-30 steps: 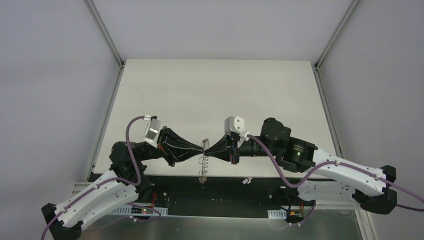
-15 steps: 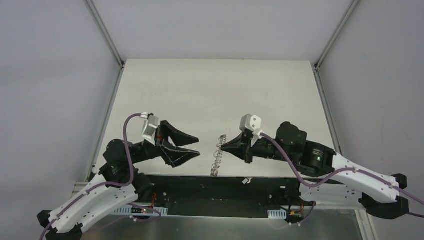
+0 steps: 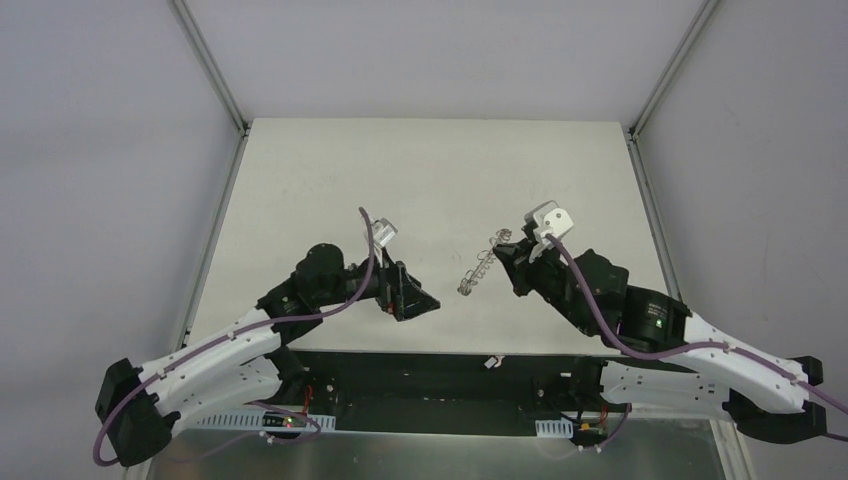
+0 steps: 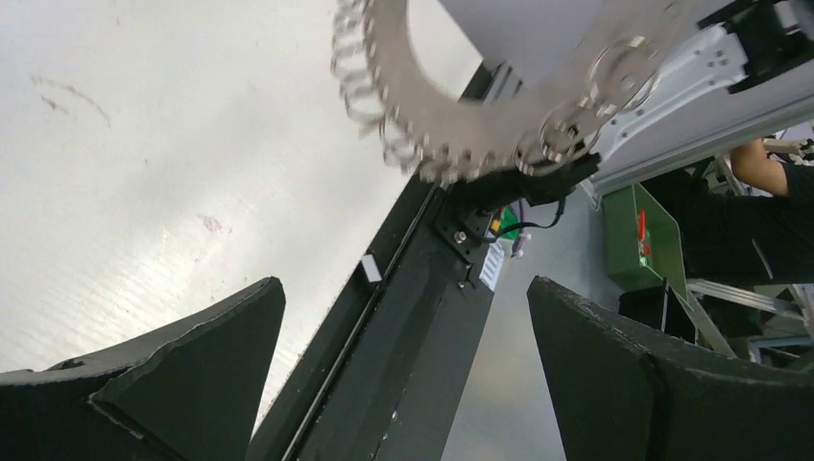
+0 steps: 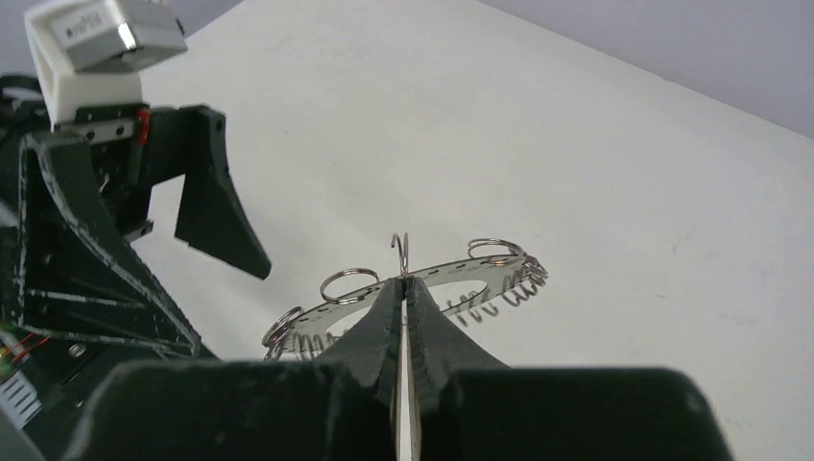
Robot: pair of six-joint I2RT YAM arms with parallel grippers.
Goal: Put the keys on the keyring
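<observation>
The keyring (image 3: 474,270), a silvery metal ring fringed with thin wire loops, hangs above the table's middle. My right gripper (image 3: 500,252) is shut on its rim. The right wrist view has the ring (image 5: 490,265) lying flat across the shut fingertips of the right gripper (image 5: 404,284). My left gripper (image 3: 420,298) stands a short way left of the ring, open, with nothing between its fingers. From the left wrist, the ring (image 4: 451,115) is blurred at the top, well beyond the left gripper (image 4: 403,288) with its wide-apart jaws. The keys are out of view.
The white table (image 3: 330,190) ends in a dark rail (image 3: 430,362) along its near edge. A small pale piece (image 3: 491,362) lies on that rail. The left arm's white camera housing (image 5: 101,43) sits at the upper left of the right wrist view.
My left gripper has opened, let go of the keyring and moved down. The right arm has carried the ring away from the near edge, to the right.
</observation>
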